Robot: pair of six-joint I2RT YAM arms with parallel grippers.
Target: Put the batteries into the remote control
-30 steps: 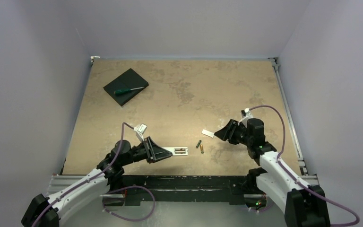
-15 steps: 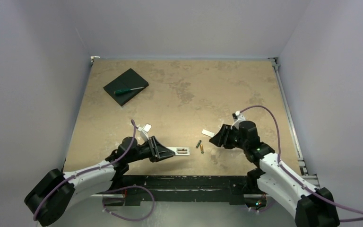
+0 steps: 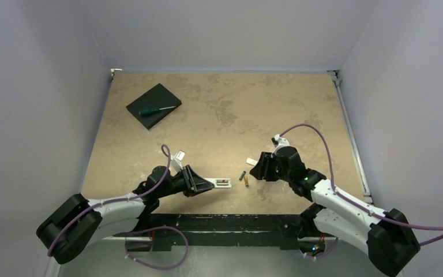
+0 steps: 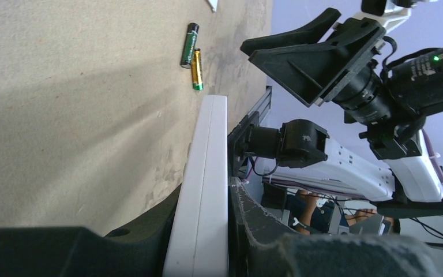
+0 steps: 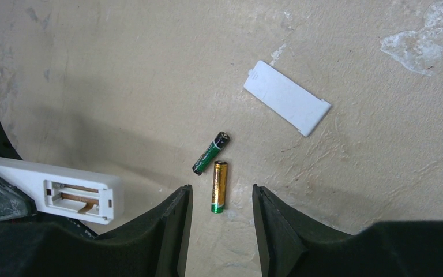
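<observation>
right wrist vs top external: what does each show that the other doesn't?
Right wrist only: close enough to see that the remote control's battery bay is empty, and the right gripper is open, with the gold battery showing between its fingers.
Top external only: the black pad with the screwdriver on it, at the far left of the table.
Both: the remote held by the left gripper, the two batteries lying side by side, and the white cover beyond them.

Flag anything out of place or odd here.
Nothing damaged or spilled. The remote control, held by the left gripper, has its battery bay open and empty; its cover and two batteries lie loose on the table, near the open right gripper.
</observation>
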